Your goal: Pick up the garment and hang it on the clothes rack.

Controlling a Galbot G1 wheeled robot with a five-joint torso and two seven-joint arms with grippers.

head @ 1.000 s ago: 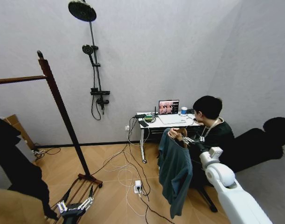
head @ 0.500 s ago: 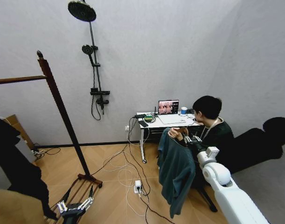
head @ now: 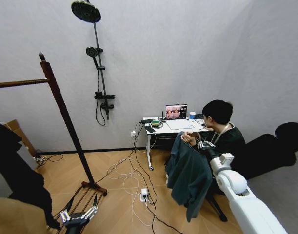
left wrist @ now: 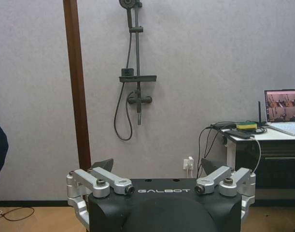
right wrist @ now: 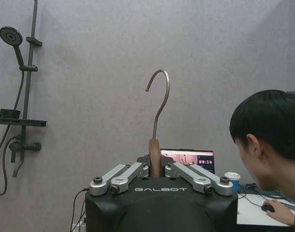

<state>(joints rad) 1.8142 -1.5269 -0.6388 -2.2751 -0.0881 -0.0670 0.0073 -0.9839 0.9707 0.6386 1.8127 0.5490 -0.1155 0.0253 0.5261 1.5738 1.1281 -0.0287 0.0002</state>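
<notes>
Clearly the rack (head: 61, 105) is the largest thing: in the head view its dark post runs from the upper left down to the base at the lower left, with its bar going off the left edge. The left wrist view shows that post (left wrist: 76, 82) upright on the left of the frame.

Next comes the garment (head: 188, 173), at the lower right of centre in the head view, well apart from the rack. It hangs from the right gripper (head: 201, 145) in loose folds, lifted clear of the floor. Judging from the folds, it is soft and light. It would sag and swing if it were held by the cloth, and the sleeves may drag. The stiff part is the hanger, so the good place to hold is the hanger's neck, just under the hook.

The right wrist view gives what the head view cannot: the hook (right wrist: 159, 99) stands upright above the gripper, with its open side to the left of the frame, and the fingers (right wrist: 119, 176) are closed together on the brown neck of the hanger (right wrist: 154, 157). The cloth itself is below that camera. The head view gives the opposite: the whole cloth and the way to the rack, but the hook is too small to read there.

The left gripper (head: 78, 215) waits low at the bottom left of the head view, near the rack's base. In the left wrist view its fingers (left wrist: 102, 180) stand apart and hold nothing.
</notes>
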